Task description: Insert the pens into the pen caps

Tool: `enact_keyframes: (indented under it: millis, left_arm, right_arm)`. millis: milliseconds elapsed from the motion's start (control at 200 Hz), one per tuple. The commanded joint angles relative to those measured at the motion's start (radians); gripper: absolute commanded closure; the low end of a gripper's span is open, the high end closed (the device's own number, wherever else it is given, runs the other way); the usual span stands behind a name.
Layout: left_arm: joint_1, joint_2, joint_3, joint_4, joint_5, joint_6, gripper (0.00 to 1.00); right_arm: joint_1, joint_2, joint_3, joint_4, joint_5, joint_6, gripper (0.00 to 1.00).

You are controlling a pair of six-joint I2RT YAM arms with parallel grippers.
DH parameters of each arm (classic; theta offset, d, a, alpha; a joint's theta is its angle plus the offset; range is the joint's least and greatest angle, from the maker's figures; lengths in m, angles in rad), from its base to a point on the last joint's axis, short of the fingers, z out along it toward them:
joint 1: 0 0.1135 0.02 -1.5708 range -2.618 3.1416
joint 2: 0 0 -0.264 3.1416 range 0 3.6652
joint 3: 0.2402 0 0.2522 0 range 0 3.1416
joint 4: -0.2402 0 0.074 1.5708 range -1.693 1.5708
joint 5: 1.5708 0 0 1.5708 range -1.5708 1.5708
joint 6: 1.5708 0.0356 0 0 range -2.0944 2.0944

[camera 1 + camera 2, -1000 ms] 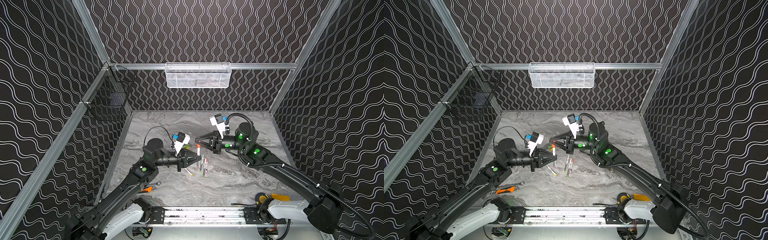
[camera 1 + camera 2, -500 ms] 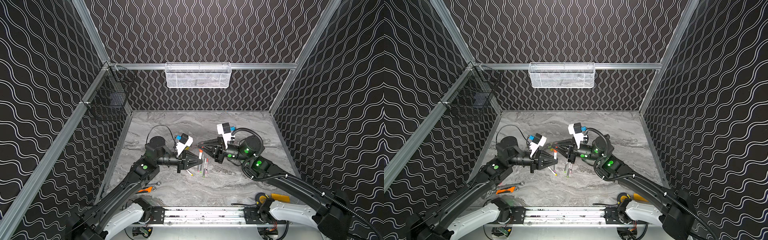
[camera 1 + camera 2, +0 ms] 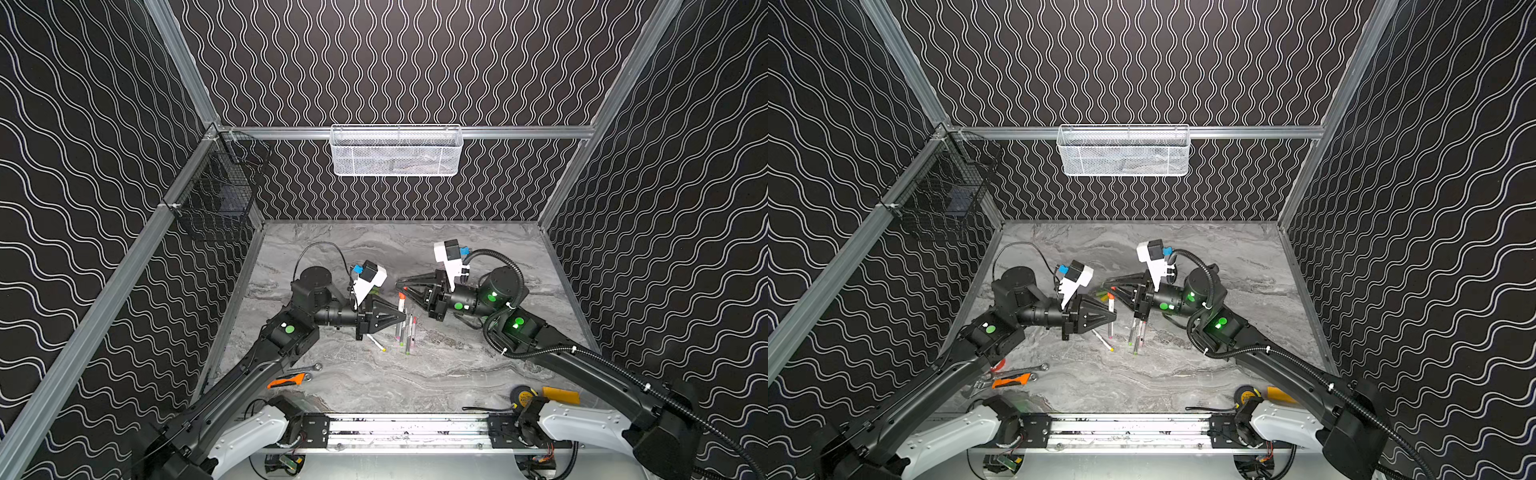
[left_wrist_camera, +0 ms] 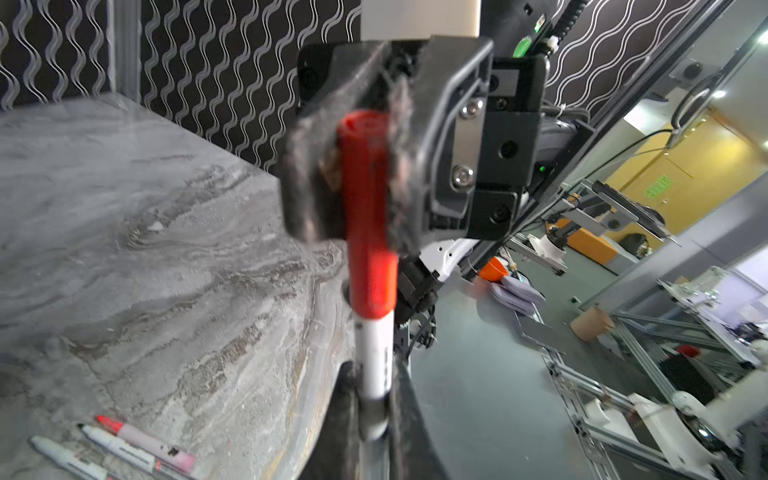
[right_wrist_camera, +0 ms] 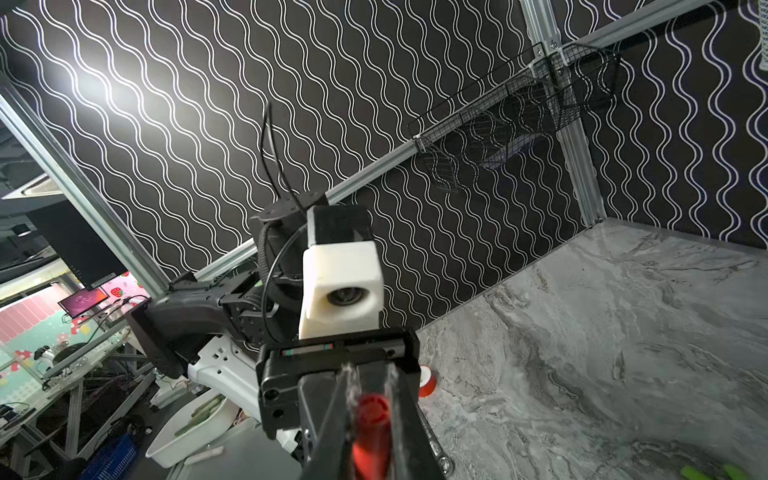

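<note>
A white-barrelled pen stands nearly upright above the table's middle, and my left gripper is shut on its lower barrel. A red pen cap sits over its upper end. My right gripper is shut on that cap, its fuzzy fingers on either side. In both top views the two grippers meet tip to tip at the pen. Several loose pens lie on the table just below. Green caps lie just behind the left gripper.
A silver wrench and an orange-handled tool lie front left beside the left arm. A yellow tape measure sits front right. A white mesh basket hangs on the back wall, a black wire basket on the left wall.
My right arm's wrist has moved toward the front and swung to the right while its tip stayed at the red cap. The left gripper with the pen has shifted only slightly. Both stayed shut.
</note>
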Motion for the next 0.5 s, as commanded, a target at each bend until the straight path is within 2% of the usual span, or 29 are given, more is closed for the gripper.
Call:
enact_keyframes:
  millis: [0,65,175,195,220,265,355,496]
  left_arm:
    - [0.006,-0.026,0.003,0.286,-0.127,0.003,0.75]
    - [0.007,-0.047,-0.015,0.254,-0.139,0.0,0.52]
    - [0.005,-0.106,-0.057,0.193,-0.179,-0.008,0.3]
    - [0.006,-0.12,-0.063,0.179,-0.188,-0.006,0.24]
    - [0.006,-0.135,-0.073,0.157,-0.196,-0.002,0.21]
    - [0.006,-0.17,-0.084,0.114,-0.211,0.006,0.02]
    - [0.006,-0.233,-0.087,0.0,-0.246,0.032,0.01]
    - [0.007,-0.299,-0.064,-0.174,-0.304,0.088,0.02]
  right_arm:
    - [-0.053,0.004,0.014,-0.276,-0.152,0.046,1.0]
    - [-0.121,0.002,0.031,-0.293,-0.158,0.046,1.0]
    - [-0.251,0.017,0.055,-0.36,-0.178,0.006,1.0]
    - [-0.274,0.023,0.058,-0.379,-0.184,-0.01,1.0]
    - [-0.303,0.034,0.066,-0.403,-0.185,-0.027,1.0]
    - [-0.357,0.064,0.085,-0.466,-0.176,-0.064,1.0]
    - [-0.451,0.156,0.154,-0.611,-0.131,-0.174,1.0]
    - [-0.528,0.355,0.284,-0.871,0.128,-0.35,1.0]
